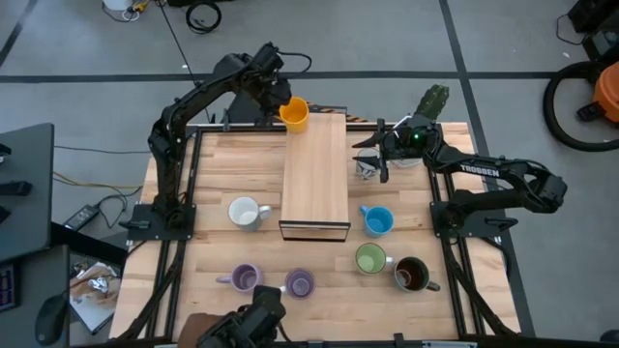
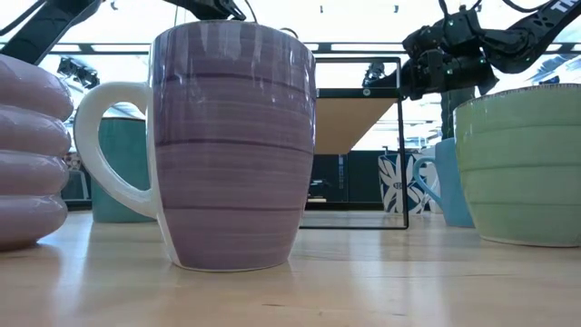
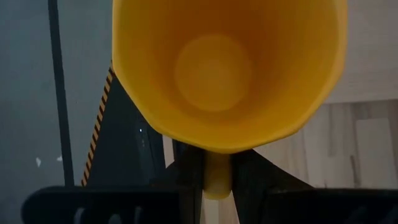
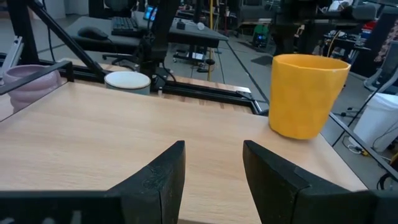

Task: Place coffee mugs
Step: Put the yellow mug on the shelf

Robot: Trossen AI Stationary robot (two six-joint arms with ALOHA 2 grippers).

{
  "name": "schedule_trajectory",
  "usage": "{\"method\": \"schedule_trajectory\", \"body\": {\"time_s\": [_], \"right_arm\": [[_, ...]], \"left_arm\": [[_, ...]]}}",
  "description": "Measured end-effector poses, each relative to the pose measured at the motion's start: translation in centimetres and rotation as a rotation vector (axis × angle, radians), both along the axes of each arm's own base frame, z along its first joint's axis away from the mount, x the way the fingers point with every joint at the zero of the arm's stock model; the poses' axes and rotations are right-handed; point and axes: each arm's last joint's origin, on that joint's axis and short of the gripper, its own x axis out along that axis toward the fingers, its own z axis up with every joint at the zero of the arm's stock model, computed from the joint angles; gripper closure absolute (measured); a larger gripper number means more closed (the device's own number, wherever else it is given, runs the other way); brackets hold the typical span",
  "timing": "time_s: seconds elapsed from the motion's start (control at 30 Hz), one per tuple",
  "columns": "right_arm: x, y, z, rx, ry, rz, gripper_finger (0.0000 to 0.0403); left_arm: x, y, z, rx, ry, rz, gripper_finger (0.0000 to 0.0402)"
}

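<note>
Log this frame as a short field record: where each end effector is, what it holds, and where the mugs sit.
left end effector: far end of the wooden stand, shut on the orange mug by its handle
right end effector: open, just right of the stand top, empty
patterned mug: right of the stand
blue mug: right of the stand
white mug: left of the stand
near edge: two purple mugs, green mug, dark brown mug

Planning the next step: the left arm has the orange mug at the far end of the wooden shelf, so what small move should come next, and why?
Probably open the left end effector and back away. The orange mug looks upright on the shelf's far corner in the right wrist view, yet its handle is clamped between the fingers.
</note>
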Motion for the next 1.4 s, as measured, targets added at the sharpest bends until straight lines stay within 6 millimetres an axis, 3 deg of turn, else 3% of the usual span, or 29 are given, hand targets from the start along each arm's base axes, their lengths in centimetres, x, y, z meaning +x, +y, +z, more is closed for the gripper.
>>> {"method": "schedule_trajectory", "body": {"time_s": [0.67, 0.9, 1.4], "right_arm": [[0.06, 0.08, 0.01, -0.001, -0.001, 0.004, 0.0235], [0.06, 0.08, 0.01, -0.001, -0.001, 0.004, 0.0235], [0.06, 0.08, 0.01, -0.001, -0.001, 0.004, 0.0235]], "left_arm": [[0.37, 0.28, -0.21, -0.029, -0.043, 0.040, 0.0339], [0.69, 0.08, -0.04, -0.023, -0.062, 0.045, 0.0270], [0.84, 0.49, 0.17, 0.055, -0.056, 0.072, 0.0259]]}}
